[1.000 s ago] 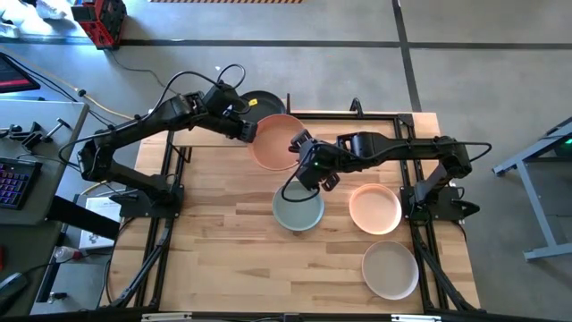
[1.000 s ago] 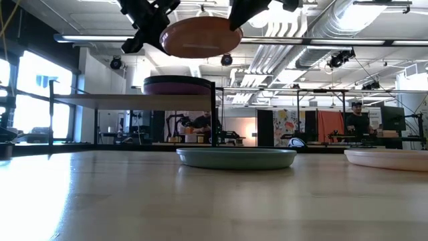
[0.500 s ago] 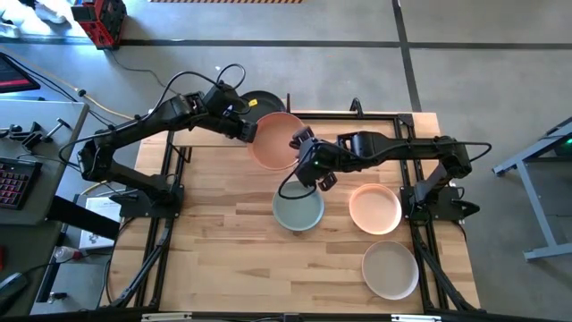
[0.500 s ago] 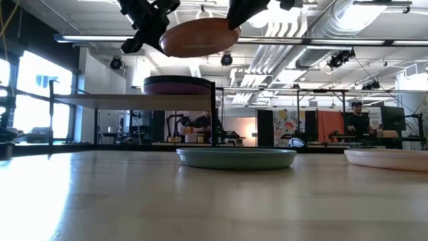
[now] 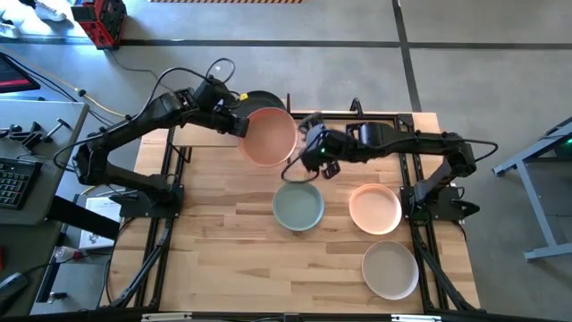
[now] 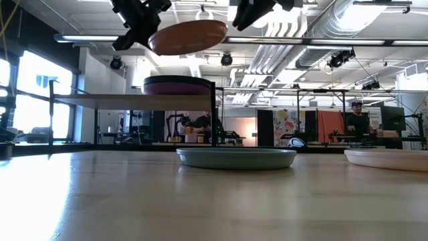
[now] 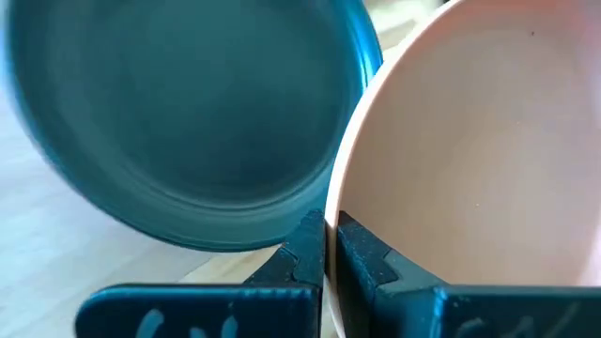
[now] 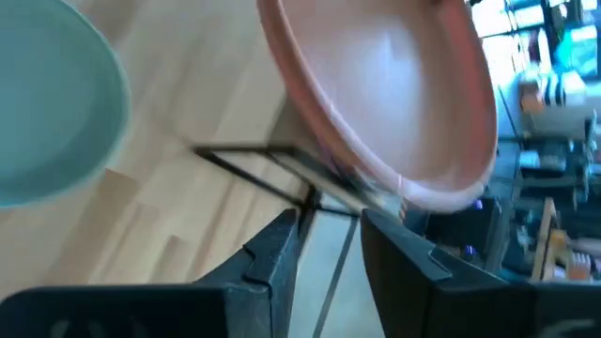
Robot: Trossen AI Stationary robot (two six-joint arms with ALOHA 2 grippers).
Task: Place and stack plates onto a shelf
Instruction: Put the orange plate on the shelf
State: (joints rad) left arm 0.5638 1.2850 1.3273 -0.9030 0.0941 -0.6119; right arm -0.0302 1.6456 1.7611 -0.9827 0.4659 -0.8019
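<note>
Shelf, a light-wood panel on thin black posts (image 6: 134,99), mostly hidden in the high view under arms and plate; in the low view it carries a purple round plate (image 6: 178,85), with a darker plate on top of it, hard to make out. Black round plate (image 5: 255,100) at the table's 12 o'clock edge, half covered. Left end effector (image 5: 238,126) reaches in from 10 o'clock, pinching the rim of a peach matte plate (image 5: 269,137) held in the air above the shelf, slightly tilted. Right end effector (image 5: 312,153) extended from 3 o'clock, fingers spread, just beside that plate, apart from it. On the slatted wooden table (image 5: 214,233): sage green plate (image 5: 298,207) centre, second peach plate (image 5: 374,207), beige plate (image 5: 390,269) toward 5 o'clock.
</note>
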